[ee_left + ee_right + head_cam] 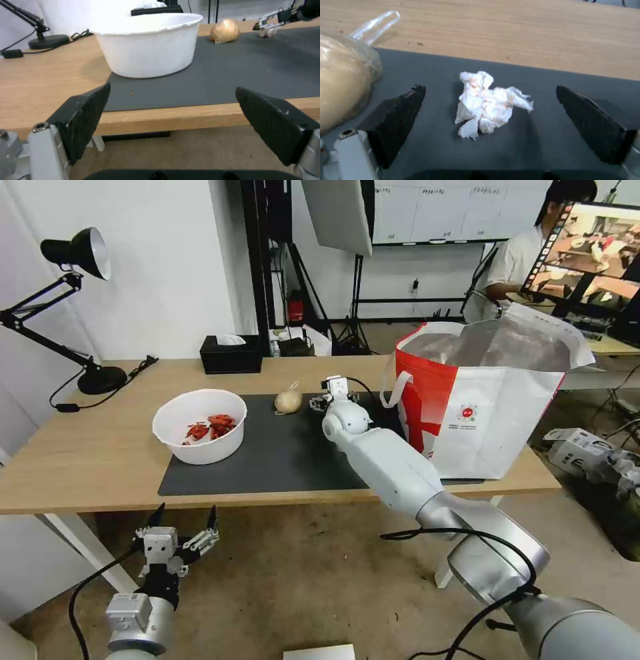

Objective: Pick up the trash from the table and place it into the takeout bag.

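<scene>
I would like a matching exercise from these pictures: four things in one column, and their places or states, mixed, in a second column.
Things:
1. white bowl
2. crumpled tissue
3. takeout bag
4. left gripper

Places or states:
A. between the open jaws of the right gripper
B. holds red shellfish scraps
C. open, below the table edge
D. stands at the table's right end

Pairs: 1-B, 2-A, 3-D, 4-C
</scene>
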Controlling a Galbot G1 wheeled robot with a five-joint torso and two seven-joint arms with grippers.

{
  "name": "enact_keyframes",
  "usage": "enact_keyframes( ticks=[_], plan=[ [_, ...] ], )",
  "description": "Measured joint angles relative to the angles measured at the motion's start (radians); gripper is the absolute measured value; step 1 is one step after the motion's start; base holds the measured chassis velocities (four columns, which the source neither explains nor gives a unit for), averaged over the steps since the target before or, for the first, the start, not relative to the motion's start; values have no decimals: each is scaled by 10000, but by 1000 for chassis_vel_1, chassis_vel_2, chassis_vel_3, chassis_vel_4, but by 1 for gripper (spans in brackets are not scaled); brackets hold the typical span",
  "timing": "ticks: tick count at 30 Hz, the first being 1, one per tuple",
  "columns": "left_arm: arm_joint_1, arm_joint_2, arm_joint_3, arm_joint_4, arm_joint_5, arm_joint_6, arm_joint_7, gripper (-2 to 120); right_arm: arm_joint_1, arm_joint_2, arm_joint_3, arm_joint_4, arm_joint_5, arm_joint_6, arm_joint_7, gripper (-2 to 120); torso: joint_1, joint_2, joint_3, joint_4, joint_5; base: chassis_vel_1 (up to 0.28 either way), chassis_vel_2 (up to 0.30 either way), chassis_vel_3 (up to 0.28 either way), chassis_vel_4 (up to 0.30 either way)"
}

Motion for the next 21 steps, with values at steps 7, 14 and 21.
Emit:
enact_keyframes(
  ticks=[7, 14, 21],
  plan=[
    [28, 1, -13, -25, -8, -6, 0, 100, 67, 55, 31, -333, -133, -162, -188, 100, 0, 0, 0, -1, 0, 0, 0, 0, 0],
    [41, -11, -7, -39, -11, -14, 0, 100, 140, 131, 87, -596, -165, -182, -389, 100, 0, 0, 0, -1, 0, 0, 0, 0, 0],
    [53, 0, -12, -42, -18, -20, 0, 100, 151, 142, 174, -680, -205, -78, -672, 99, 0, 0, 0, 0, 0, 0, 0, 0, 0]
  ],
)
